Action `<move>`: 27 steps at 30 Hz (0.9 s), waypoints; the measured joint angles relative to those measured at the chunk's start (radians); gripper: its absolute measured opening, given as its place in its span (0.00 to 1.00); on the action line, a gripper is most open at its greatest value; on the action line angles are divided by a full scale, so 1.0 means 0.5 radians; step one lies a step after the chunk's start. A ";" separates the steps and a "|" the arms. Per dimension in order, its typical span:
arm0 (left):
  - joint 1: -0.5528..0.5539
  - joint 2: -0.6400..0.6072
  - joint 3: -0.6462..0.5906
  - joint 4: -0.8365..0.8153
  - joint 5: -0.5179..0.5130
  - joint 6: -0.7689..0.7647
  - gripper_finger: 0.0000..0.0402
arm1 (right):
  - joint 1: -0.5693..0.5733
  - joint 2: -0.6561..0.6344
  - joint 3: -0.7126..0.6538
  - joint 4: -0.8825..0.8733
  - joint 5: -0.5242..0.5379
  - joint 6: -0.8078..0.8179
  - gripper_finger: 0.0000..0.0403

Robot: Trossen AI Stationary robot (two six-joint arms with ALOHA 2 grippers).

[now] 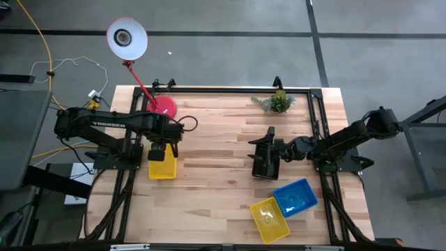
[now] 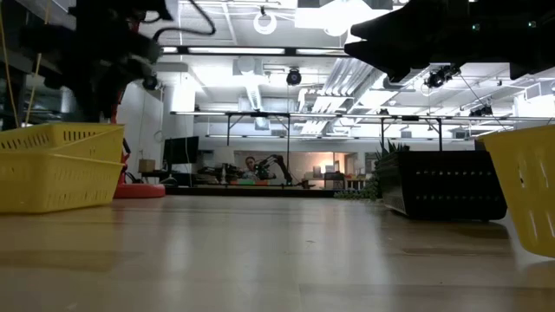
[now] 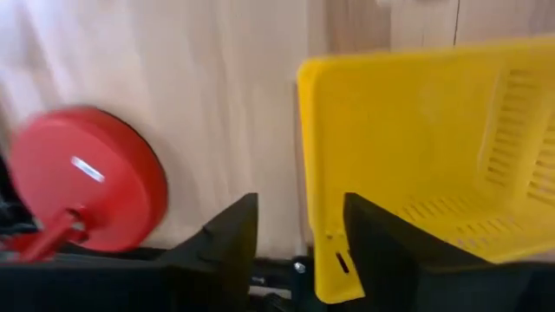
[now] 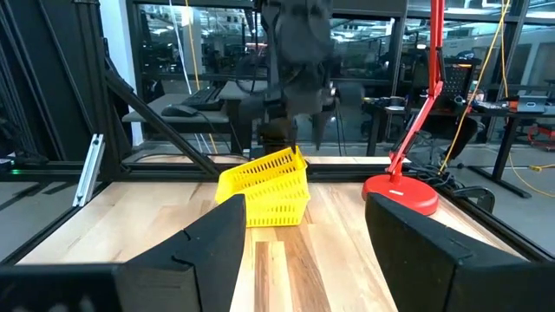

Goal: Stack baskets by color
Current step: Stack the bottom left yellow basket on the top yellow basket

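High view: my left tool [image 1: 159, 150] hangs over the far rim of the bright yellow slotted plastic basket [image 1: 162, 167] on the left of the wooden tabletop [image 1: 216, 146], beside the red round lamp base [image 1: 164, 106]. My right tool [image 1: 267, 159] sits at mid-table with a black slotted basket [image 1: 265, 169] just under it; a second yellow basket [image 1: 269, 218] and a bright blue basket [image 1: 295, 196] lie touching near the front right. Low view: the left yellow basket looks like two nested, the upper one tilted. Left wrist view: fingers parted, astride the basket's end wall, not pinching. Right wrist view: fingers spread wide, nothing between them. Judgement: these are light, thin-walled, slightly springy and slick; I would pinch one short rim wall, since the slots give purchase.
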 joint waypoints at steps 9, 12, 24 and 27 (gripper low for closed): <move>0.000 -0.114 0.206 0.205 -0.039 -0.144 0.45 | 0.000 0.000 0.000 -0.005 0.004 -0.006 0.56; -0.002 -0.277 0.067 0.406 -0.075 -0.297 0.39 | 0.000 -0.001 0.000 -0.031 0.004 -0.002 0.56; -0.516 -1.087 -0.897 1.601 -0.942 -1.018 0.03 | 0.000 -0.001 0.000 -0.040 0.049 0.000 0.56; -0.673 -1.119 -1.098 1.782 -1.192 -1.205 0.01 | 0.000 -0.001 0.000 -0.039 0.050 0.022 0.56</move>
